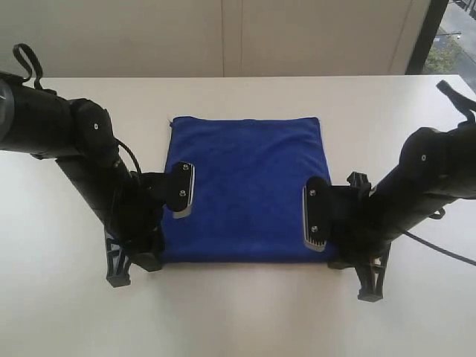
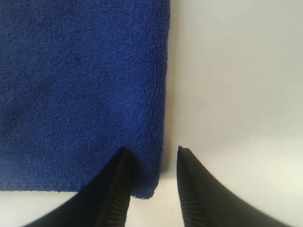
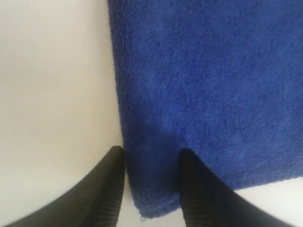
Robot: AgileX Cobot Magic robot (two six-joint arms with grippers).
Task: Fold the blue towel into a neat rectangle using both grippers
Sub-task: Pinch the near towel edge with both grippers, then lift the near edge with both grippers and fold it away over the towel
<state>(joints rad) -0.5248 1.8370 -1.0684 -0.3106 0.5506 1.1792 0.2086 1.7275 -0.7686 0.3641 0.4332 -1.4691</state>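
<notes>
White matte counter (image 1: 238, 320) spans the view, soft shadows on it. Beige panelled wall (image 1: 111, 37) runs behind at 12 o'clock, with a vertical seam (image 1: 222, 37). Dark window frame (image 1: 425, 37) slants at 2 o'clock, blurred greenery (image 1: 455, 44) beyond.

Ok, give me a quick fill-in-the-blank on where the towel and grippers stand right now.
1. The towel lies flat on the white ____.
2. The left gripper and the right gripper each sit at a near ____ of the towel.
3. Both grippers' jaws stand ____, with nothing clamped between them.

Missing words: table; corner; open.
</notes>
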